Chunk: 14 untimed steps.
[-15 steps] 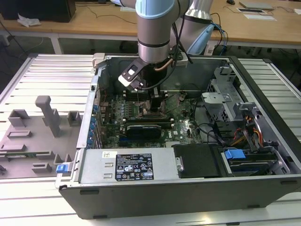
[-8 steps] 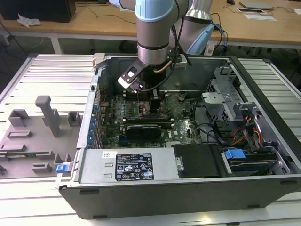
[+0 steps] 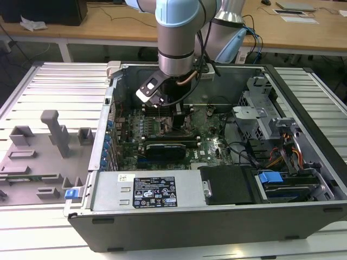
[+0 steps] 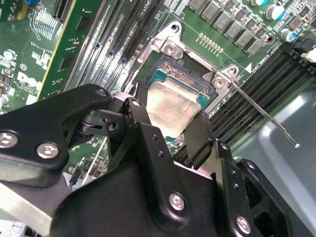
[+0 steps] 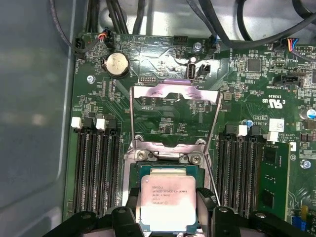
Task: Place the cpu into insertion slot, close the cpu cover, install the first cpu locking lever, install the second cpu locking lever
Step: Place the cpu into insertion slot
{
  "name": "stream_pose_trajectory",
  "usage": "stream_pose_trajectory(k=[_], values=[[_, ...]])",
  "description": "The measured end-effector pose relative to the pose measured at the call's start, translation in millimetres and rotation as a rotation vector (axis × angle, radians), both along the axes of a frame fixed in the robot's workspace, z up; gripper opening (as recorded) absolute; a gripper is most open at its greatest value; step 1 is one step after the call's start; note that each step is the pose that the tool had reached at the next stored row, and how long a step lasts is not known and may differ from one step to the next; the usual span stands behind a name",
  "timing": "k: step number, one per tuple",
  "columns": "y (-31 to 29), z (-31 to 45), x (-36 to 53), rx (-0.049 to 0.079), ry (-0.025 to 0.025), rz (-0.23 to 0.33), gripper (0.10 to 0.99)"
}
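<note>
Black two-fingered gripper (image 4: 168, 116): you had it closed on the silvery-beige square cpu (image 5: 165, 205), over the grey-rimmed square insertion slot (image 4: 172, 63) near the case's far wall; seating unclear. Thin grey metal cpu cover (image 5: 175, 91): raised. Cover and both levers not yet done.

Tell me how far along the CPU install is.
Nothing finished yet. In hand: the gripper has its jaws on the cpu at the insertion slot. Left: the cpu cover stands open and a locking lever is unlatched.
</note>
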State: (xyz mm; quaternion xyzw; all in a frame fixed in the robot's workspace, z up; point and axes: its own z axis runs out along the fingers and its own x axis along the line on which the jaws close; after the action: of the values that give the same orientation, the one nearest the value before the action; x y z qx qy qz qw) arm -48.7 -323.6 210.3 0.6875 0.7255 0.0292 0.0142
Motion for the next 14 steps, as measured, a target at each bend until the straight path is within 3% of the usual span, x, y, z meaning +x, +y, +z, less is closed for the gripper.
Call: stream_pose_trajectory(k=[14], values=[[2.1, -10.0, -1.8, 0.002, 0.0000, -0.017, 0.541]])
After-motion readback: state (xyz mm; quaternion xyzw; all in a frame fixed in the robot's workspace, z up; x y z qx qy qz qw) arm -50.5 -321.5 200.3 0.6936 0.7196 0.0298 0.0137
